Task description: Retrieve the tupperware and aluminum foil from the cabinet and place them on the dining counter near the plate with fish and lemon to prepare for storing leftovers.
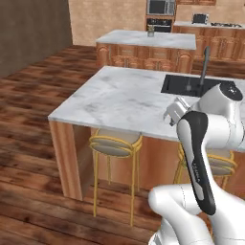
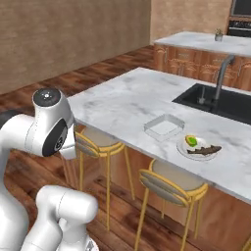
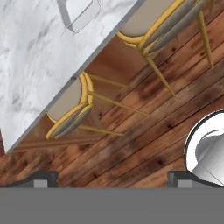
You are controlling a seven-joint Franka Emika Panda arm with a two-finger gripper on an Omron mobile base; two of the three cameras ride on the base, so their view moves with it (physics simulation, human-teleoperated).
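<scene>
A rendered kitchen. A white robot arm stands folded at the near edge of a long marble counter point(image 1: 119, 98), above yellow-framed stools point(image 1: 115, 143).

Left base view: the arm rises at 4 o'clock; the counter stretches from 9 o'clock toward a black sink point(image 1: 191, 85) and faucet point(image 1: 205, 64) at 2 o'clock. A smaller island point(image 1: 148, 39) sits behind at 12 o'clock.

Right base view: the tub point(image 2: 164, 127) rests on the counter just past centre, toward 2 o'clock. Just beside it at 4 o'clock is the plate point(image 2: 197, 149) with a brown fish and a lemon piece; the two look close but apart. So the tub is already placed. No foil box and no open cabinet can be made out here.

Hand view: the claw point(image 3: 111, 178) points down at the wooden floor, its two dark tips far apart at 7 and 5 o'clock, with nothing between them. A corner of the tub sits at 11 o'clock (on the counter, well away from the claw).

Judgement: the foil lies somewhere off-frame, so its direction and long axis cannot be told; the base likely must drive to the cabinet before any reach.
</scene>
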